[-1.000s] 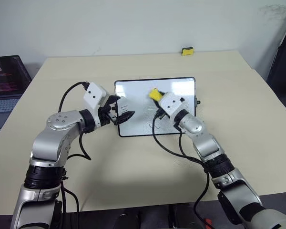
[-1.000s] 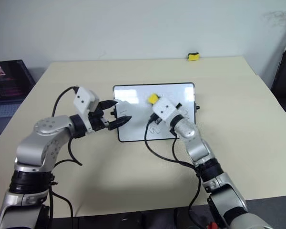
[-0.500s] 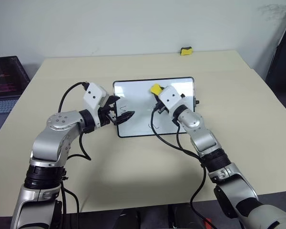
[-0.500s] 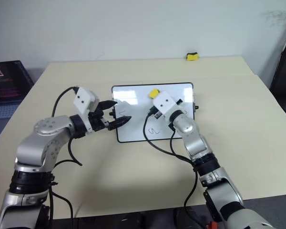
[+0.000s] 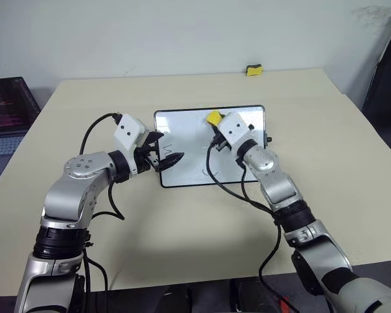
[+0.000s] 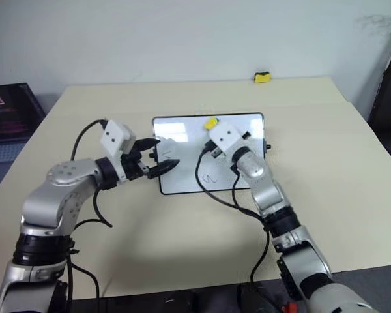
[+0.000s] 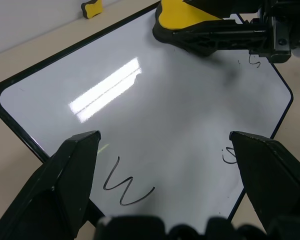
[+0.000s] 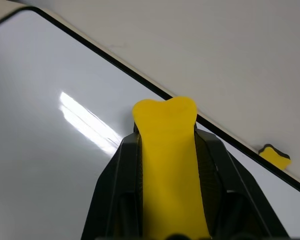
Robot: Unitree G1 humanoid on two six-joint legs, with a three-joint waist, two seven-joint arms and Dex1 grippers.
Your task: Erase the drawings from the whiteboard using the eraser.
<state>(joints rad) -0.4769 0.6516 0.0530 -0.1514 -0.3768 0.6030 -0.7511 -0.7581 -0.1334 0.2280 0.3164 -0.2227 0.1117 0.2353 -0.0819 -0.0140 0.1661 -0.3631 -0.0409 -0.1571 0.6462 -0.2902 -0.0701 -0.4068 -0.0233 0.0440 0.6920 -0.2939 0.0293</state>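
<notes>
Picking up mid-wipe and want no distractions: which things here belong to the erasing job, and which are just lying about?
Job:
- whiteboard
- remaining drawings, on the board
- eraser, clamped in the right end effector near the board's far edge
- left end effector, open at the board's left end

Lying about:
- second yellow-and-black block, at the table's far edge
- laptop, off to the left

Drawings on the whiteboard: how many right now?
3 visible: a W-like squiggle by the left end effector, one at the whiteboard's near edge, one beside the right end effector holding the eraser. More may hide under the right arm.
</notes>
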